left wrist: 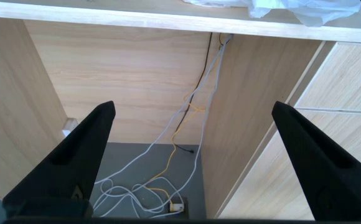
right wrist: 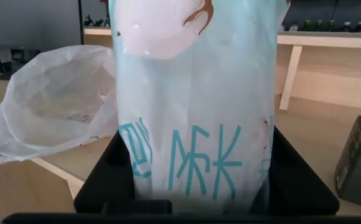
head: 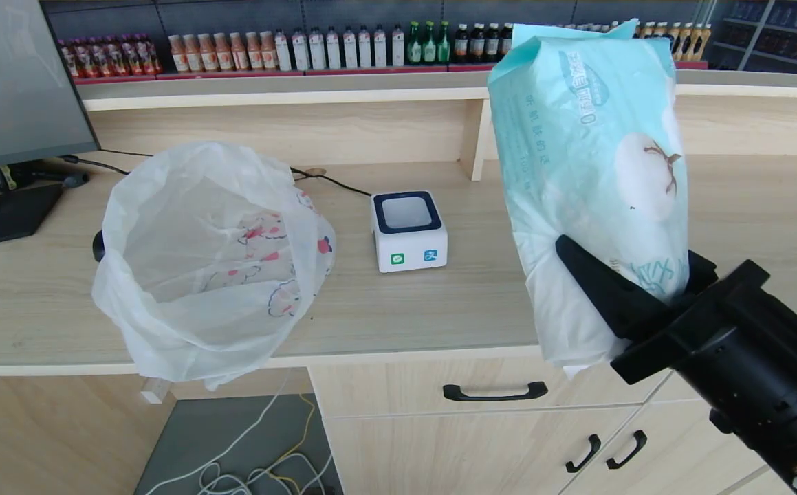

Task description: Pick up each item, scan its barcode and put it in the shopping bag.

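A tall teal and white soft pack [head: 591, 172] stands upright above the right side of the wooden counter [head: 405, 309]. My right gripper [head: 635, 268] is shut on the pack's lower end [right wrist: 196, 112], one black finger [right wrist: 106, 174] on each side. The white scanner box [head: 408, 230] sits mid-counter, left of the pack. A translucent shopping bag [head: 205, 254] stands open at the counter's left front, and in the right wrist view the bag [right wrist: 56, 112] lies beyond the pack. My left gripper [left wrist: 193, 155] hangs open below the counter edge with nothing between its fingers.
A monitor [head: 13, 82] stands at the back left. Behind the counter runs a raised ledge with a shelf of bottles [head: 370, 48]. Drawers with black handles [head: 494, 392] sit under the counter. Loose cables [left wrist: 168, 180] lie on the floor in the open bay.
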Tool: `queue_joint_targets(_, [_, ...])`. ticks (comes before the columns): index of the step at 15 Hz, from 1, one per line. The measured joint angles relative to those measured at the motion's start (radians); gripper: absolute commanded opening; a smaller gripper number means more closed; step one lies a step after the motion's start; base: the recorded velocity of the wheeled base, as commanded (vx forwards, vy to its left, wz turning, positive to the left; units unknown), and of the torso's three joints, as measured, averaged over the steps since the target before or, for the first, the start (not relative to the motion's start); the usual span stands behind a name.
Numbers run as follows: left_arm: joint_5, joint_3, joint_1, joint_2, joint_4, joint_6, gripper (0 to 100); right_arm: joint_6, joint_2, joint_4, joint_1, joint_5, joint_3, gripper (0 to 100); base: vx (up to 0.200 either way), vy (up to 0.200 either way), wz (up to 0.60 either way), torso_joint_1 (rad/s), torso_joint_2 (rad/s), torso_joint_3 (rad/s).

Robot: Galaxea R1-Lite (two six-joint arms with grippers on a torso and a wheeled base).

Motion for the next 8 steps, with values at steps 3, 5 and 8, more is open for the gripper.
queue_joint_targets(3, [0.000,0.000,-0.002,0.000,0.000,0.006,100,0.017,-0.023,0.000,-0.001,0.003,-0.005,0,0.000,0.000,0.00,0.000,0.00,0.000])
queue_joint_targets(5, [0.000,0.000,-0.002,0.000,0.000,0.007,100,0.043,-0.029,0.000,-0.003,0.018,-0.005,0,0.000,0.000,0.00,0.000,0.00,0.000])
queue_joint_targets(8, [0.000,0.000,-0.001,0.000,0.000,0.002,100,0.091,-0.022,0.001,-0.017,0.036,-0.005,0,0.000,0.200,0.00,0.009,0.00,0.002])
